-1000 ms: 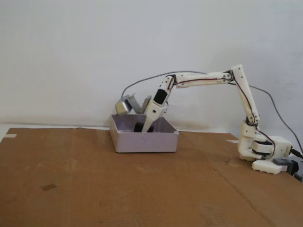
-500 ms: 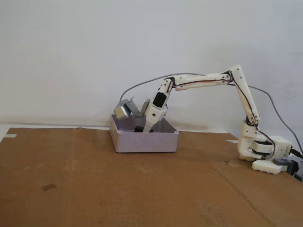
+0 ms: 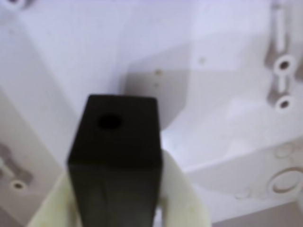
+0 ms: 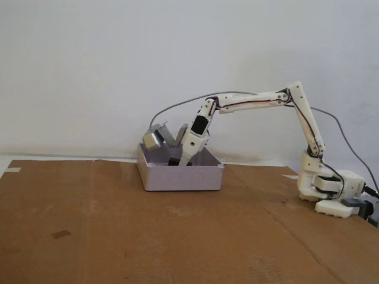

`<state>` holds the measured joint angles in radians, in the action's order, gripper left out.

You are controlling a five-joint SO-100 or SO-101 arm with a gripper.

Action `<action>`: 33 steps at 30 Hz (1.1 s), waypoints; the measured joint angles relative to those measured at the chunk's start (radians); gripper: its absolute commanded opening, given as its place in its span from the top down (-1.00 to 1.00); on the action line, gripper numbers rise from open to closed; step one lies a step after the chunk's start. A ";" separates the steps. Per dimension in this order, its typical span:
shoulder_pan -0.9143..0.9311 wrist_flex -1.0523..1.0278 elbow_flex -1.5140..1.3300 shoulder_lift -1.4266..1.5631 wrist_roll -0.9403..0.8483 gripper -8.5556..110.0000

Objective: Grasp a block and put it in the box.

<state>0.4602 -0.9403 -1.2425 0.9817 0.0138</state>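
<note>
Block (image 3: 113, 156), black and held end-on, fills the lower middle of the wrist view, a round hole in its top face, pinched between the cream fingers (image 3: 182, 189) of the gripper (image 3: 116, 208), which press on its left and right sides. Behind it lies the pale floor of the box (image 3: 227, 61), with moulded bosses at the right edge. In the fixed view the gripper (image 4: 176, 160) reaches down inside the box (image 4: 177, 177), which stands on the cardboard-covered tabletop (image 4: 148, 236) near the far wall, left of the arm's base (image 4: 328, 189). Only a dark bit of the block (image 4: 173, 161) shows above the near rim. The arm (image 4: 254, 100) stretches from the base on the right across to the box, a grey housing (image 4: 155, 139) sticking out to the left of the wrist above the box's far left corner
</note>
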 measured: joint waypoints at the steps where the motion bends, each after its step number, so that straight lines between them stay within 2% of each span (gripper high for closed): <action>1: 0.000 0.000 0.000 0.000 0.000 0.84; 4: 0.000 0.000 0.000 0.000 0.000 0.82; 11: 0.000 0.015 0.000 0.000 0.000 0.43; 16: 0.000 0.049 0.000 0.000 0.000 0.25; 33: 0.000 0.051 0.000 0.000 0.002 0.18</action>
<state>0.4602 -0.8897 -1.2425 0.9817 0.0153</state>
